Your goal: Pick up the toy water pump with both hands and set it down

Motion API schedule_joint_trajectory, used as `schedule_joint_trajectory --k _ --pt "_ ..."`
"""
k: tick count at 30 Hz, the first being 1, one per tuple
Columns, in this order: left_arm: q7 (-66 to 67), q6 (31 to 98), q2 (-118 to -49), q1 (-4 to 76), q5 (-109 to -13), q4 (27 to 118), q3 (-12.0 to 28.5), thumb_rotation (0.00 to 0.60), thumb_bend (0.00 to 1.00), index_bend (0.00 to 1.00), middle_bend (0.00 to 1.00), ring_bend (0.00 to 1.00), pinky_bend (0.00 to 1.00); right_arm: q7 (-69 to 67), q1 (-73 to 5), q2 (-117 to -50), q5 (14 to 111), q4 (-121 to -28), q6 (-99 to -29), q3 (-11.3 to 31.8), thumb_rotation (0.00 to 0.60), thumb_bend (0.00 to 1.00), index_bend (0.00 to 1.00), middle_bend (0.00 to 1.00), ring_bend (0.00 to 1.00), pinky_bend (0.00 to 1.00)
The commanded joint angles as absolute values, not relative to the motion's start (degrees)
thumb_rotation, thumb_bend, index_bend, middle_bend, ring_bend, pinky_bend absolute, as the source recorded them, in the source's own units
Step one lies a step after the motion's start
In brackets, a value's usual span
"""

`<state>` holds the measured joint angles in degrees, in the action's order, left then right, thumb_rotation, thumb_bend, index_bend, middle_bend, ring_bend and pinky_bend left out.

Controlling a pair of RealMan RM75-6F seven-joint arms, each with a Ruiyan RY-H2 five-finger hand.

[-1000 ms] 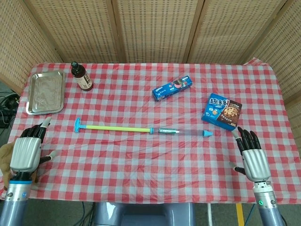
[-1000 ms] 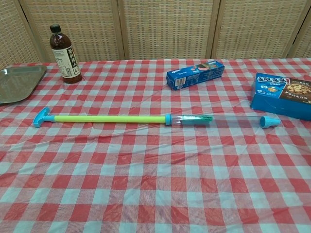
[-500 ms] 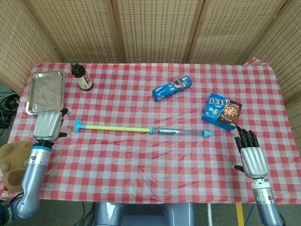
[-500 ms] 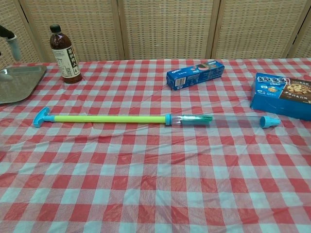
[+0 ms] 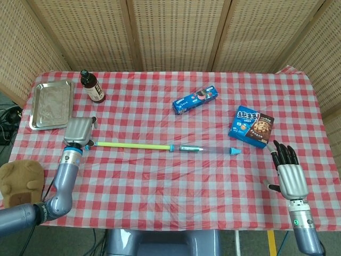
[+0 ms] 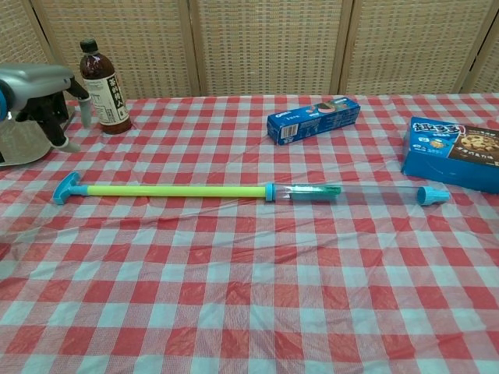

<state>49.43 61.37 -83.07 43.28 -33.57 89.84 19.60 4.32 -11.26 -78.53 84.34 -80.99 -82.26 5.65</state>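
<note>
While your left hand [image 5: 79,132] hovers over the blue T-handle end of the toy water pump [image 5: 160,146], the pump itself lies flat on the red-and-white checked tablecloth [image 5: 160,181], running left to right across the middle of the table. Look at it end to end: a light blue T-shaped handle at the far left, a long yellow-green rod, a blue collar at mid-length, then a clear tube with a dark teal piece inside, and a small blue cap at the right tip. From the chest camera your left hand [image 6: 43,89] sits above and behind the handle, palm down, fingers hanging apart with nothing in them, not touching the pump. Your right hand [image 5: 289,173] is at the table's near right edge, well apart from the pump's capped tip, fingers spread straight and holding nothing. Behind the pump's right tip lies a blue cookie box [image 5: 251,126], and further back, near the middle, a long blue biscuit box [image 5: 195,100]. A dark tea bottle [image 5: 92,87] stands upright at the back left, just beside a metal tray [image 5: 51,104].
</note>
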Motion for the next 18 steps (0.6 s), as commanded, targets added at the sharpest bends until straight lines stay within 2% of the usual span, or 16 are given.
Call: schedule_joint_trajectory --k 1,5,9,18 --pt "50.57 59.84 -85.71 45.48 -31.10 86.43 18.11 0.600 0.22 0.46 0.91 0.84 0.77 4.23 -11.27 -78.53 84.09 -80.85 -82.12 5.79 0.600 0.17 0.00 0.00 0.00 0.00" --pt "50.58 58.62 -87.63 46.67 -29.47 83.33 16.94 0.600 0.23 0.45 0.91 0.84 0.77 4.11 -11.28 -78.60 83.83 -80.65 -81.87 5.86 0.600 0.17 0.00 0.00 0.00 0.00" --pt "50.20 57.43 -89.10 47.28 -28.39 80.43 15.80 0.600 0.32 0.45 0.91 0.84 0.77 4.06 -11.39 -78.74 83.79 -80.35 -81.52 5.79 0.600 0.17 0.00 0.00 0.00 0.00" --pt "48.55 55.19 -91.66 48.31 -27.53 75.60 14.30 0.600 0.32 0.45 0.91 0.84 0.77 3.59 -11.48 -78.93 83.90 -80.07 -81.38 5.80 0.600 0.17 0.00 0.00 0.00 0.00"
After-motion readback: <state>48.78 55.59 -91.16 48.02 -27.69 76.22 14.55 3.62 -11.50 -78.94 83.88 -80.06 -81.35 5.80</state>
